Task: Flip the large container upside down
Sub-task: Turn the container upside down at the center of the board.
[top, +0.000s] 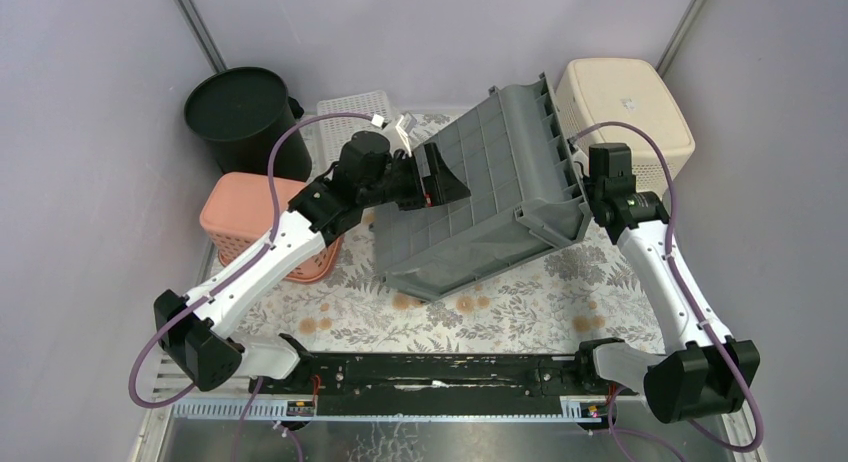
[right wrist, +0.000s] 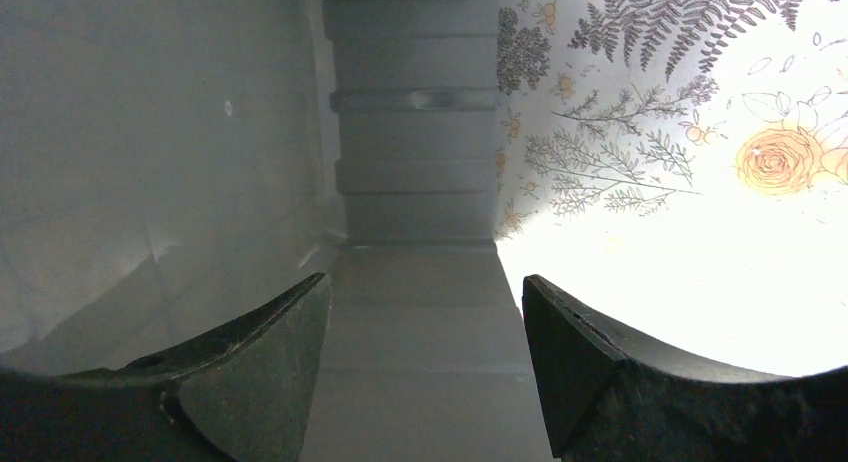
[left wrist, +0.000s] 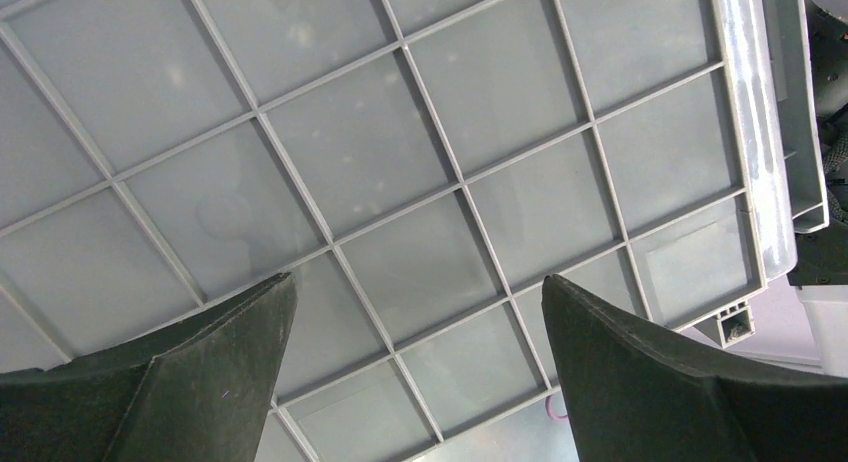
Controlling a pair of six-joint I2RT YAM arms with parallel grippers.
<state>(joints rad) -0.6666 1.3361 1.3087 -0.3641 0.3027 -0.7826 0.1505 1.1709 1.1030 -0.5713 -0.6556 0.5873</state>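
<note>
Gray crate (top: 480, 197) tilted, frame centre. My R end effector (right wrist: 425, 278) open at rim; L end effector (left wrist: 417, 277) open at base. Lower rim slow to table (top: 520, 317), L steadying.

From above, the grey crate (top: 480, 197) hides the tips of the right gripper (right wrist: 425, 307) (behind its rim), and the left arm (top: 270, 250) covers part of the pink basket (top: 235, 207).

Left tool (left wrist: 417, 279) agape, right tool (right wrist: 425, 277) open.
</note>
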